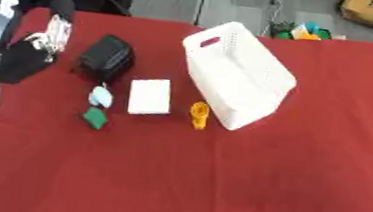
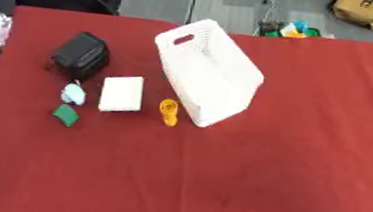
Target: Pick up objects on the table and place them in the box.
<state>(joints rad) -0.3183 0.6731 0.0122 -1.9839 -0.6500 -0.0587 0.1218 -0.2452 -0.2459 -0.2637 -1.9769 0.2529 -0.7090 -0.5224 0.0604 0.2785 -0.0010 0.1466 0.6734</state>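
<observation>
A: Nearest row noted first. A flat green piece [image 1: 94, 117] lies on the red tablecloth [image 1: 215, 192], below and to the right of the left hand [image 1: 50, 37] as seen in the left eye view. Its material cannot be told; only a small angular shape is seen.

B: Just beyond it, a pale blue-white rounded item [image 1: 100, 97] is recorded, near the green piece; contact cannot be told. Further right of the hand, a flat white rectangular block [image 1: 150, 97] is laid face down, matte and smooth. An orange object [image 1: 199, 115], small and rounded at the top, is set just beside the box.

A: The objects are judged to have been laid out in a loose line, apart enough for each to be taken singly. Nothing is seen inside the box, and its interior is largely visible, so the task is judged not yet begun.

B: Farther back, a black pouch [image 1: 106, 58], soft-looking with rounded corners, is closest to the hand, just to its right. The white box [image 1: 237, 76] is rigid plastic, perforated, with a slot handle; it is standing upright.

A: Hand state?

B: The left hand is held above the cloth at the table's left edge; nothing is seen in it, but whether the fingers are spread or curled cannot be told. The right hand is not seen.
</observation>
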